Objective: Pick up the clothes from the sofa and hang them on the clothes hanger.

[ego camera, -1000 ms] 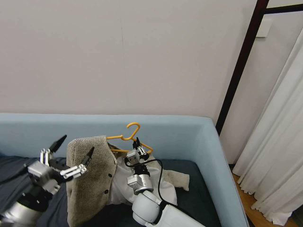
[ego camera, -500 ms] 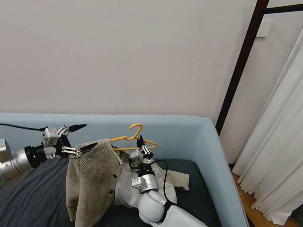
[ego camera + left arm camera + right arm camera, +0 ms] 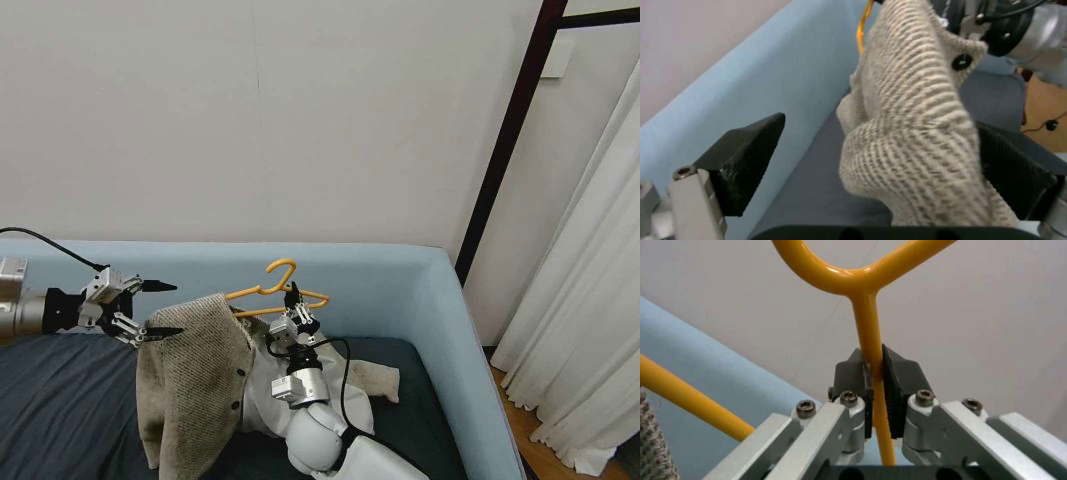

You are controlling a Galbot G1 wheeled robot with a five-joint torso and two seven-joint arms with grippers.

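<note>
Clenched tight with the right gripper (image 3: 875, 372) around the right shoulder bar of the yellow hanger (image 3: 865, 315), just beside the hook. Spread wide at the left gripper (image 3: 166, 308) and grasping nothing. One black finger (image 3: 747, 155) stands clear on the backrest side. The other touches, or sits just behind, the bulging fold of the beige knit cardigan (image 3: 195, 375) caught between the two.

Draped over the hanger's left shoulder, that cardigan, and hanging down in front of the blue sofa (image 3: 400, 280) with its lower edge near the dark seat. Bunched beside it under the right wrist, a white garment (image 3: 262, 400); hard to tell whether on the hanger too or lying on the cushion.

Probably the middle step: garment threaded and lifted, not yet carried across. Judged next: either closing the left fingers on the knit shoulder to seat it squarely, or drawing them out sideways without dragging the cloth off. After that, swinging toward the dark clothes rack (image 3: 505, 150), well apart on the right, with the hook kept upright and high enough to clear a rail.

Pointing up toward the wall, the hook. Running roughly side to side across the head view, the hanger's long bar, dipping slightly on the left. Running top to bottom, the cardigan's length, button edge facing the right arm.
</note>
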